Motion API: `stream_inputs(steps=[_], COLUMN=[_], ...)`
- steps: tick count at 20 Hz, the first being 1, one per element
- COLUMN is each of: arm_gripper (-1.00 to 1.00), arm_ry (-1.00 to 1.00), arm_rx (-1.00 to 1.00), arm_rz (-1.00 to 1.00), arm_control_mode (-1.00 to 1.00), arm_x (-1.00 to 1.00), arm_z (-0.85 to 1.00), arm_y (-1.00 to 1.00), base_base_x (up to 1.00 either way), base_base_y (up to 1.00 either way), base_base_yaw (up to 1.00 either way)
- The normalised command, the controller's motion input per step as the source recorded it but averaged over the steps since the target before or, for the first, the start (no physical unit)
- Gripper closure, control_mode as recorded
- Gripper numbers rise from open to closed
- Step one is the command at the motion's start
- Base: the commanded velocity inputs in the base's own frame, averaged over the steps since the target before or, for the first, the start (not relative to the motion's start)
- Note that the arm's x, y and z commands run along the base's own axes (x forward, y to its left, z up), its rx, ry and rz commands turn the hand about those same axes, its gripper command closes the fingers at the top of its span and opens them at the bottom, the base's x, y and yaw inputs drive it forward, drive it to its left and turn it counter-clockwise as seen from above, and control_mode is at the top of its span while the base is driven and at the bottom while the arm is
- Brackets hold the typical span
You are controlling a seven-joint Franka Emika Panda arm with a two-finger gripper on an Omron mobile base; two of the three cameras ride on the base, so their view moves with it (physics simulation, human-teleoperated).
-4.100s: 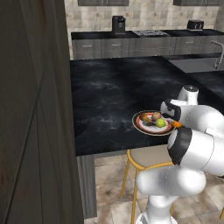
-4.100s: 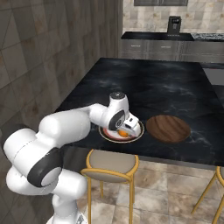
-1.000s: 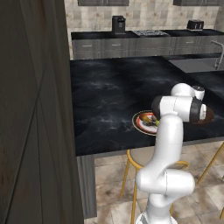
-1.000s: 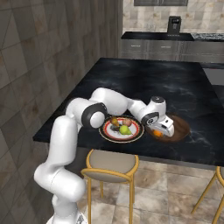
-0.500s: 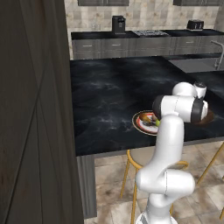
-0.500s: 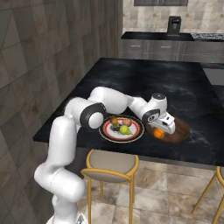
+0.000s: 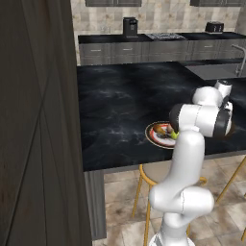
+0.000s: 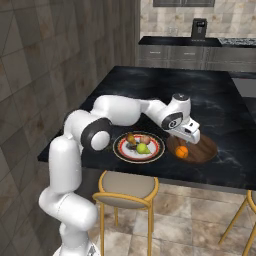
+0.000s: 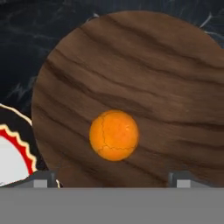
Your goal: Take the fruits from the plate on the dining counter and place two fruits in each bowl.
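The orange fruit (image 9: 114, 134) lies loose in the dark wooden bowl (image 9: 131, 65), seen too in the right base view as orange fruit (image 8: 182, 151) in bowl (image 8: 200, 147). My gripper (image 8: 192, 134) hangs just above it, open, its fingertips (image 9: 43, 178) spread on either side of the fruit and touching nothing. Left of the bowl sits the red-rimmed plate (image 8: 120, 149) with two brown fruits (image 8: 131, 138) and a green one (image 8: 142, 148). All of this stands near the front edge of the black dining counter (image 8: 150, 90). In the left base view my arm covers part of the plate (image 7: 154, 135).
Yellow-framed stools (image 8: 127, 187) stand under the counter's front edge. A far counter with a coffee machine (image 8: 199, 27) runs along the back wall. A sink (image 7: 211, 72) lies at the dining counter's far right. A tall dark panel (image 7: 33, 120) stands on the left.
The fingers have spread wide and let go of the orange fruit, which now rests in the wooden bowl. The arm has barely shifted.
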Motion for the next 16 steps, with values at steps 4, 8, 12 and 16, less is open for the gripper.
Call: stream_inputs(steps=[4,8,12,16], arm_gripper=[-1.0,-1.0,-1.0,-1.0], arm_ry=[-0.04,-0.01,0.0,0.0], arm_rx=[0.0,-0.02,-0.04,-0.03], arm_rz=[0.04,0.15,0.17,0.19], arm_control_mode=[-1.0,-1.0,-1.0,-1.0], arm_x=[-0.54,-0.35,-0.25,-0.04], arm_z=[0.29,0.08,0.0,0.0], arm_y=[0.57,0.86,0.81,0.62], base_base_x=[0.0,0.0,0.0,0.0], base_base_y=[0.0,0.0,0.0,0.0], base_base_yaw=[0.0,0.0,0.0,0.0])
